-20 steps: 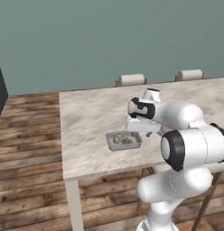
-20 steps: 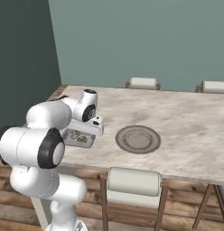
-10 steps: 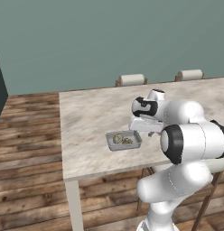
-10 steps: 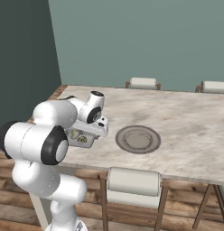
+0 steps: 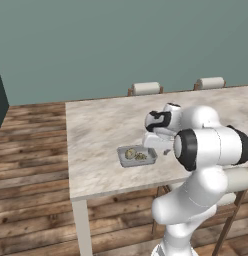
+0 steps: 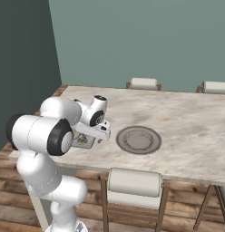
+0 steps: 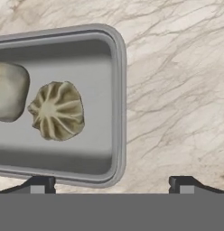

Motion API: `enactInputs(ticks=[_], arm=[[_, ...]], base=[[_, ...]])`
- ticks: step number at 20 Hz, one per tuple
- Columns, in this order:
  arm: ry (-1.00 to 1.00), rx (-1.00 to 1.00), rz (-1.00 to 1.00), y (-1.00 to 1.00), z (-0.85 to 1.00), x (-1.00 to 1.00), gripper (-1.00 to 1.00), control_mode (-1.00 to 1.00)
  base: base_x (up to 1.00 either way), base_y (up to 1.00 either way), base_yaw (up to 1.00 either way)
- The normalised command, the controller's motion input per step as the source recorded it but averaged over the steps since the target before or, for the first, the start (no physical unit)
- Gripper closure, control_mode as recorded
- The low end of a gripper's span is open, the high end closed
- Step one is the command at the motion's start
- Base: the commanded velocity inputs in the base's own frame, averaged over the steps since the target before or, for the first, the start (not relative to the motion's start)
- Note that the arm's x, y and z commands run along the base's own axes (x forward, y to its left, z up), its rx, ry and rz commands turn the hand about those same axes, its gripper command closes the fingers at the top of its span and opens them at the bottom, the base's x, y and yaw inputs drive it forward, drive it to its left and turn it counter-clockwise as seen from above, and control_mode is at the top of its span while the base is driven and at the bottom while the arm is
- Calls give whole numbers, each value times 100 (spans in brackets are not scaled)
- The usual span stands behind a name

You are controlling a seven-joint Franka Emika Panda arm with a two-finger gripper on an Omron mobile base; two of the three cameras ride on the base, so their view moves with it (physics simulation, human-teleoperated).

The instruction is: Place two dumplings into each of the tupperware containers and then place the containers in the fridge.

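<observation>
One light-grey tupperware container (image 5: 137, 155) (image 6: 82, 141) (image 7: 114, 103) lies on the marble table (image 5: 96, 130), near its front edge. It holds two dumplings: a pleated one (image 7: 57, 110) (image 5: 141, 156) and a smoother, rounder one (image 7: 10, 92) (image 5: 130, 153). My gripper (image 5: 157, 145) (image 6: 102, 136) (image 7: 113, 185) hangs open just above the container's right end. Its fingertips (image 7: 39, 184) stand wide apart on either side of the rim's corner and hold nothing. The fridge is out of view.
A round brown-rimmed plate (image 6: 138, 139) lies empty on the table, to the right of my hand. Chairs stand at the far side (image 5: 146, 88) (image 5: 210, 82) and one at the near side (image 6: 134, 182). A dark panel (image 5: 0, 100) is at the far left.
My hand has shifted slightly right along the container toward its end, and the elbow has swung round. The container and dumplings have not moved.
</observation>
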Motion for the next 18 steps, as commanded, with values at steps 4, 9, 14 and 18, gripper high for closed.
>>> enactInputs(ticks=[4, 9, 14, 18], arm=[[3, 0, 0, 0, -29, 13, -100, -100], [4, 0, 0, 0, -40, 16, -100, -100], [2, 0, 0, 0, -39, 13, -100, -100], [0, 0, 0, 0, -36, 3, -100, -100]], base=[[0, 0, 0], [0, 0, 0], [0, 0, 0], [0, 0, 0]])
